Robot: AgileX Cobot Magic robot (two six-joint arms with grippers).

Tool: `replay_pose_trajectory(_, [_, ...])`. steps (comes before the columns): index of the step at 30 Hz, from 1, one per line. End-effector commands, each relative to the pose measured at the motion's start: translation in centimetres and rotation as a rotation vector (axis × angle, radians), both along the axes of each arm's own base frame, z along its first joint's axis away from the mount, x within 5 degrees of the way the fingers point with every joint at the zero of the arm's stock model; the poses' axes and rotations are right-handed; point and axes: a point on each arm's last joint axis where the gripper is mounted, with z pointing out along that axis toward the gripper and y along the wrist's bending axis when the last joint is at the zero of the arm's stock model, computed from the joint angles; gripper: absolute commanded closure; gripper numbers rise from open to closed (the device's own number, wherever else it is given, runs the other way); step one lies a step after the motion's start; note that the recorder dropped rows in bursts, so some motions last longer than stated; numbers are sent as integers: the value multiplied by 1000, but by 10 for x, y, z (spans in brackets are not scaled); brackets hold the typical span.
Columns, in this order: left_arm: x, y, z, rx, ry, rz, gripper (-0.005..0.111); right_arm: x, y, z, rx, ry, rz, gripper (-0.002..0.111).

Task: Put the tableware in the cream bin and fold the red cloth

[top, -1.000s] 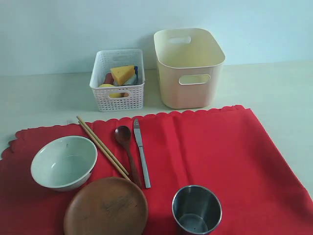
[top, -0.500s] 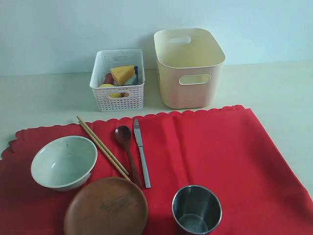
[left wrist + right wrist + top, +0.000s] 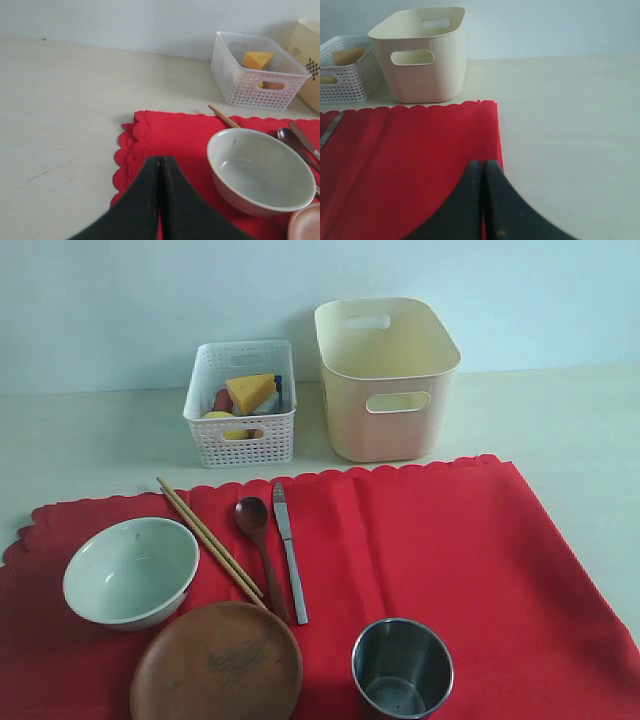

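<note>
The red cloth (image 3: 430, 550) lies spread flat on the table. On it sit the pale bowl (image 3: 130, 572), the brown wooden plate (image 3: 216, 664), the steel cup (image 3: 402, 668), the chopsticks (image 3: 210, 540), the dark spoon (image 3: 260, 545) and the knife (image 3: 290, 550). The cream bin (image 3: 385, 375) stands behind the cloth. Neither gripper shows in the exterior view. My left gripper (image 3: 160, 159) is shut and empty over the cloth's scalloped edge (image 3: 131, 150), near the bowl (image 3: 260, 170). My right gripper (image 3: 483, 163) is shut and empty above the cloth's other edge (image 3: 492, 135), with the bin (image 3: 422, 52) farther off.
A white perforated basket (image 3: 241, 403) holding a cheese wedge (image 3: 250, 392) and other toy foods stands left of the cream bin. Bare pale table (image 3: 560, 430) stretches beside and behind the cloth. A pale wall (image 3: 150, 300) closes the back.
</note>
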Motion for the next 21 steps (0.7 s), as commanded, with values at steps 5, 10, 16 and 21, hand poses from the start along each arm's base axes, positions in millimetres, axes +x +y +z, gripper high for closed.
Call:
replay_pose_trajectory(5, [1,0,-2,4,-17,4,106,0,0,1,-5,-18,-2,108])
replay_pose_trajectory(10, [1,0,-2,34,-20,-4,106,0,0,1,-3,-18,-3,108])
replay_pose_trajectory(16, [1,0,-2,36,-20,-5,106,0,0,1,-5,-18,-2,108])
replay_pose_trajectory(21, [1,0,-2,36,-20,-5,106,0,0,1,-4,-18,-3,108])
